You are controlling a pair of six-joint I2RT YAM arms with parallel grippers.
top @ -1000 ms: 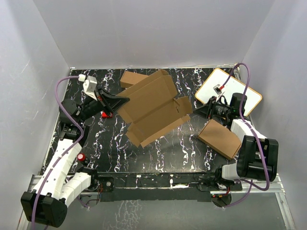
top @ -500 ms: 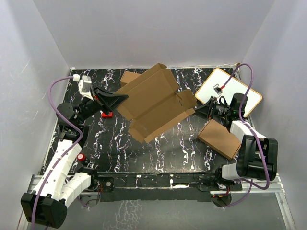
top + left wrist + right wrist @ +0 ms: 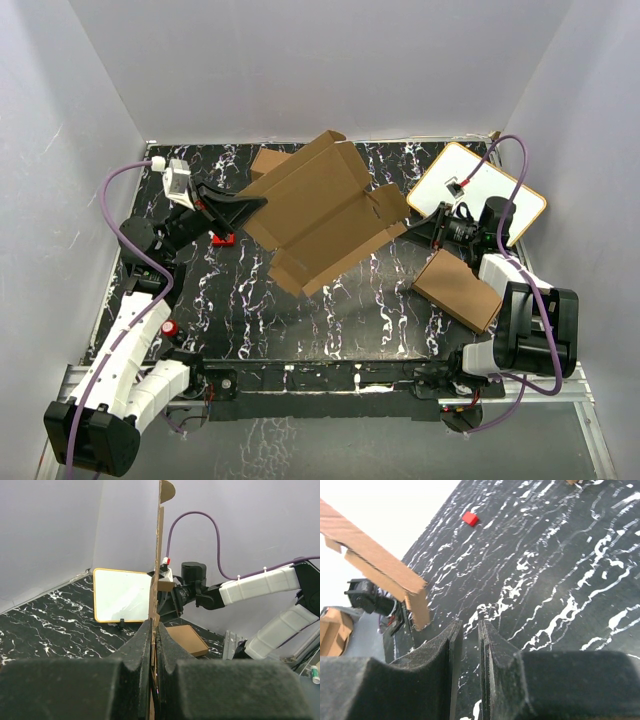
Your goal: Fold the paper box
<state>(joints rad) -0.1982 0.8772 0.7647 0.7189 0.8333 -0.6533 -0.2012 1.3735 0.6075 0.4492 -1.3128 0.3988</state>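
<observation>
The paper box (image 3: pixel 320 215) is an open brown cardboard sheet with flaps, held tilted above the middle of the table. My left gripper (image 3: pixel 258 205) is shut on its left edge. In the left wrist view the sheet (image 3: pixel 156 570) stands edge-on and rises from between the closed jaws of that gripper (image 3: pixel 154 630). My right gripper (image 3: pixel 412 228) hovers just off the box's right flap. In the right wrist view its jaws (image 3: pixel 469 630) stand a narrow slit apart with only table between them. The box's flap (image 3: pixel 375 562) hangs up and to the left, clear of them.
A flat closed brown carton (image 3: pixel 458 290) lies at the right beside the right arm. A whiteboard (image 3: pixel 480 185) lies at the back right. A small brown carton (image 3: pixel 270 162) sits behind the box. A small red block (image 3: pixel 222 238) lies under the left gripper.
My left gripper has risen a little and carried the box up and toward the back. The right flap is still close to the right gripper. The right arm has barely moved.
</observation>
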